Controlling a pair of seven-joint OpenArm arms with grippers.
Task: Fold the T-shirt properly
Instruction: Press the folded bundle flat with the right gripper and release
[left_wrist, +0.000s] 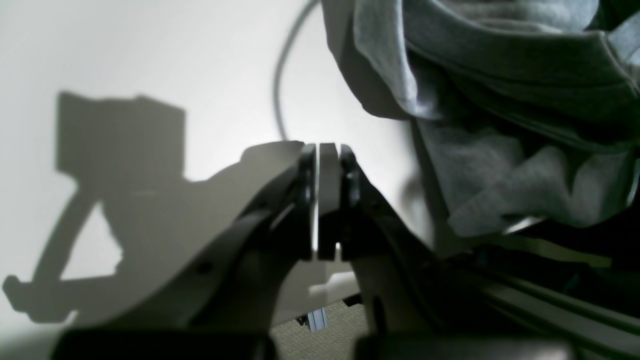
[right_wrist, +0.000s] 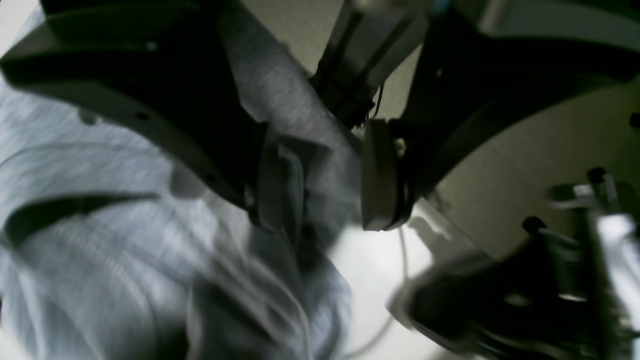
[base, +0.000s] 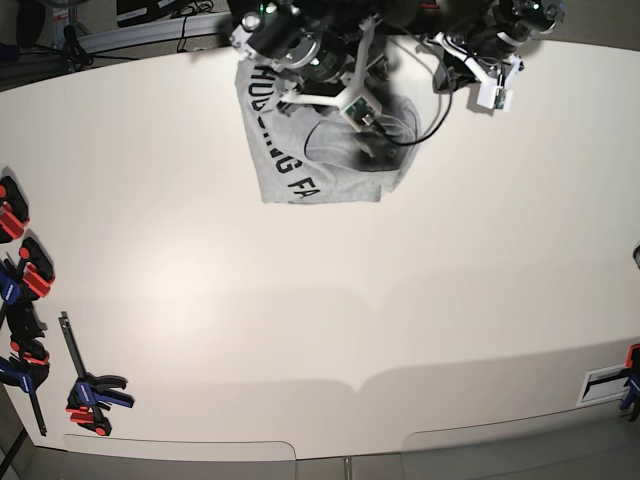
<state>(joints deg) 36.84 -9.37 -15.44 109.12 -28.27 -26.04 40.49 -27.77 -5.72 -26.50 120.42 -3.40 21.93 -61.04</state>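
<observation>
The T-shirt (left_wrist: 510, 115), a soft light heather-grey cotton knit, fills the upper right of my left wrist view in thick rumpled folds with a stitched hem edge. My left gripper (left_wrist: 328, 200), black with flat pale pads, sits at centre with its jaws pressed together on nothing, apart from the cloth, over the smooth white table (left_wrist: 150, 60); a cable's thin grey shadow (left_wrist: 280, 75) curves behind.

In my right wrist view the T-shirt (right_wrist: 100, 250) spreads blurred across the left and lower middle. My right gripper (right_wrist: 320, 180) has its jaws well apart, and a fold of grey fabric stands between them, lying against the left pad; the right pad looks clear of it.

In the base view the T-shirt (base: 300, 160) lies bunched at the upper middle of the table (base: 320, 300), black block lettering showing, with my right gripper (base: 372, 135) on it and my left gripper (base: 492, 92) just right of it. Red and blue clamps (base: 90, 395) sit at the lower left.
</observation>
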